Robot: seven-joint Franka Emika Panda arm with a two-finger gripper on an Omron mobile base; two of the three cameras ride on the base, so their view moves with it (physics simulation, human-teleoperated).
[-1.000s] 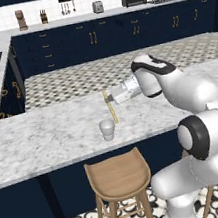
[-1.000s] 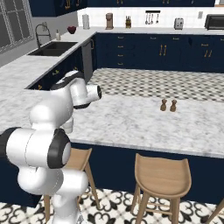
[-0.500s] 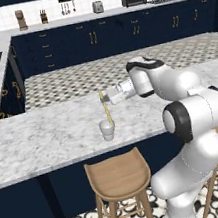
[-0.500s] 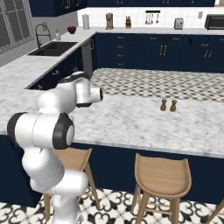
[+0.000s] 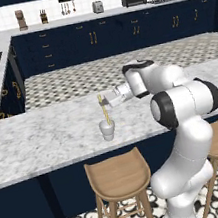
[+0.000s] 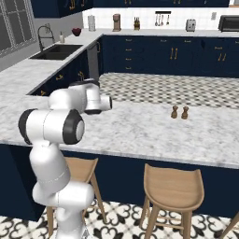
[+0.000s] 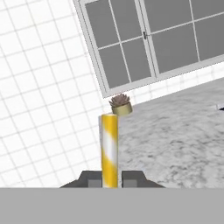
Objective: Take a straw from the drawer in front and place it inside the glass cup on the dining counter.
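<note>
Dining counter (image 5: pixel 45 137): long marbled slab across the left base view, wooden stools (image 5: pixel 118 178) below its near edge. Same slab in right base view (image 6: pixel 154 133), with two small brown shakers (image 6: pixel 179 112) standing side by side well right of the arm.

Glass cup (image 5: pixel 107 130): upright on the counter near its front edge, left of the arm's forearm.

Gripper (image 5: pixel 105 99): reaching out sideways above the counter, level with the space just over the cup. Jaws closed on the straw (image 5: pixel 103 109); in hand view, fingertips (image 7: pixel 133 178) pressed against either side of the straw (image 7: pixel 110 148) at its base.

Straw: near vertical, gripped near its upper end, lower end reaching down to the cup's mouth; cannot tell whether the tip is already inside the rim. Yellow with pale stripes in hand view, a small potted plant (image 7: pixel 120 104) on the far counter behind its tip.
</note>
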